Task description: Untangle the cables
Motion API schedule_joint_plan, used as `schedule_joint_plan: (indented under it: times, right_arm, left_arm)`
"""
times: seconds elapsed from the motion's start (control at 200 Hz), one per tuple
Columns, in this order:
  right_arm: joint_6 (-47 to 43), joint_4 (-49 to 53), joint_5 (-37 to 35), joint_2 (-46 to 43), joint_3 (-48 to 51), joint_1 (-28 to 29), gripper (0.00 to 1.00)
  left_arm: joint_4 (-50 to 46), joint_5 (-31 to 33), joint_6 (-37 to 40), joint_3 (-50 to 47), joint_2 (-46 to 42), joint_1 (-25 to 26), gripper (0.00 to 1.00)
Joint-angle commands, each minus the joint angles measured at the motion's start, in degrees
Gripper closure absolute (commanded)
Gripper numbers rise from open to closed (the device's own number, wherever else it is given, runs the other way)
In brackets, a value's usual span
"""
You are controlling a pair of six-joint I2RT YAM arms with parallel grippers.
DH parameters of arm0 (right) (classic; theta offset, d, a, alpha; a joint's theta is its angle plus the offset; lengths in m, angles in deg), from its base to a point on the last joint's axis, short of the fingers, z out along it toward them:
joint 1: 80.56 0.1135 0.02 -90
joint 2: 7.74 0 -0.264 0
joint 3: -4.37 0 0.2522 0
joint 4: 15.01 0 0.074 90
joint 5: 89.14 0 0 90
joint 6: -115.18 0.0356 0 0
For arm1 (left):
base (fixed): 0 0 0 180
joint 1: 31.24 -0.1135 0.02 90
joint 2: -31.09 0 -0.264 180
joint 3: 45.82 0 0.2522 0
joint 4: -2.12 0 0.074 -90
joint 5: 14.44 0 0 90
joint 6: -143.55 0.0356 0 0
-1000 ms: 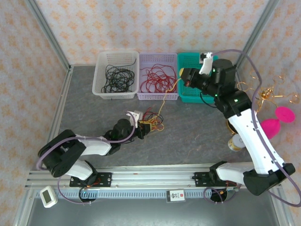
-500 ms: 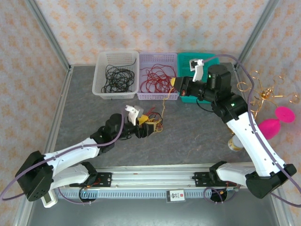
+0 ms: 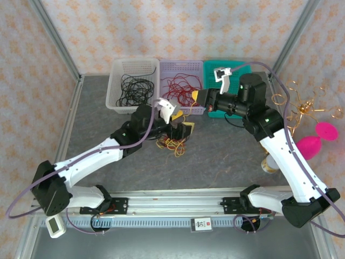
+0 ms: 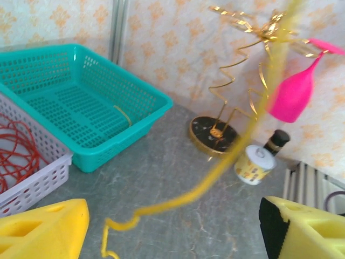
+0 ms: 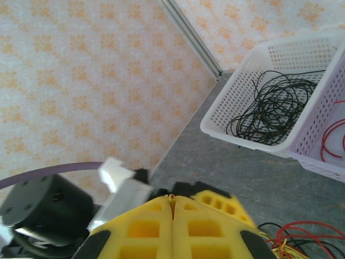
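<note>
The cables [image 3: 173, 143] lay knotted at table centre, partly hidden.
My left gripper [image 3: 182, 129] hung wide open above them, empty; my right gripper [image 3: 197, 96], closed, pinched a blurred yellow cable [image 4: 215, 181] stretching far-right from the knot.

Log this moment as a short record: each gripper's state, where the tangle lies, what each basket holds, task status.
left gripper: open, by the tangle, yellow cable running loose between its fingers
right gripper: shut on the yellow cable, raised near the baskets
tangle: red, yellow and black strands on the table
white basket: black cables
lilac basket: red cables
teal basket: one short yellow strand
status: tangle not yet undone
</note>
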Motion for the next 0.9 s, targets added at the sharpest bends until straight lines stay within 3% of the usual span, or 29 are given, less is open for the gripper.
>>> schedule_joint_plan:
  times: [0.0,0.065,0.15,0.185,0.26,0.32,0.36,0.46,0.541,0.706,0.896]
  right_arm:
    - [0.1,-1.8,2.7,-0.4,-2.6,0.4,1.0]
    - [0.3,-1.2,3.6,-0.6,-2.7,0.4,1.0]
    - [0.8,-1.3,4.8,-1.2,-2.3,0.4,1.0]
    - [1.1,-1.6,4.9,-1.4,-1.9,0.4,1.0]
    - [1.1,-1.9,4.2,-2.1,-1.4,0.4,1.0]
    - [0.9,-1.8,3.1,-2.6,-1.0,0.4,0.92]
    - [0.4,-1.8,2.4,-3.1,-0.8,0.4,0.85]
    - [-0.1,-1.4,-4.1,-6.4,0.9,0.0,0.49]
    - [0.2,-2.2,-8.4,-10.3,3.7,-1.3,0.35]
    - [1.4,-7.5,-9.8,-15.6,12.1,-3.2,0.29]
    - [0.6,-25.7,0.0,-18.7,30.8,-0.1,0.41]
  left_arm:
    - [-2.0,2.1,4.0,2.9,3.1,-0.3,0.21]
    - [-1.0,2.3,4.4,3.3,4.5,-0.2,0.26]
    - [1.1,4.5,4.1,3.2,5.4,-0.4,0.41]
    - [1.8,5.7,3.8,3.1,5.6,-0.5,0.51]
    - [3.6,7.8,2.7,3.0,5.4,-0.5,0.82]
    - [6.4,9.3,0.9,2.1,4.2,-0.5,1.0]
    - [8.5,10.6,-0.3,1.3,3.2,-0.5,1.0]
    - [10.3,15.0,-2.6,0.6,0.4,-0.5,1.0]
    - [8.7,18.1,-4.3,1.6,-1.3,-0.5,1.0]
    - [5.7,17.3,-7.5,4.5,-3.7,-0.5,1.0]
    - [3.4,17.7,-10.1,7.5,-5.0,-0.5,1.0]
